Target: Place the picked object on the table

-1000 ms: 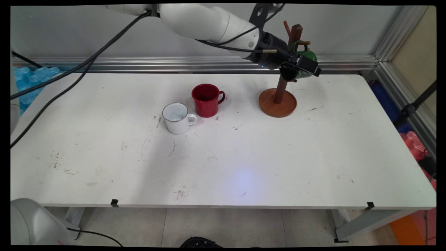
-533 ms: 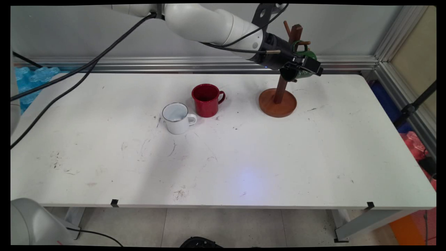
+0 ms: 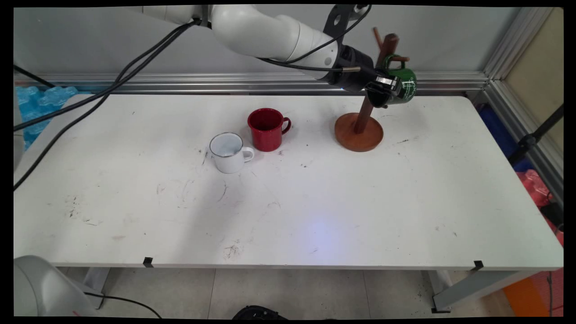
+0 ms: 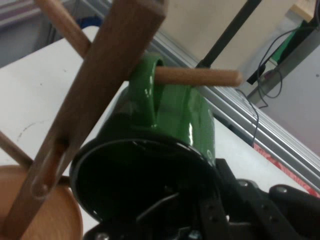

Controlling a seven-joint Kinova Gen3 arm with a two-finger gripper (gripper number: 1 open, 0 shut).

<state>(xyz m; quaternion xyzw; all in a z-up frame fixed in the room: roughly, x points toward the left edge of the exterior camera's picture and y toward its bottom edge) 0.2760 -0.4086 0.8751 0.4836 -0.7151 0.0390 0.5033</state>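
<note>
scuffed white table [image 3: 315,202], grey wall [image 3: 112,40]

wooden rack [image 3: 365,110] and pegs [image 4: 197,76] hem the gripper [image 3: 386,86].

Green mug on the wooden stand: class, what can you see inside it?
Inside the green mug there is a dark interior with one of the gripper's fingers reaching in over the rim. Its bottom is in shadow. A peg passes through its handle.
</note>
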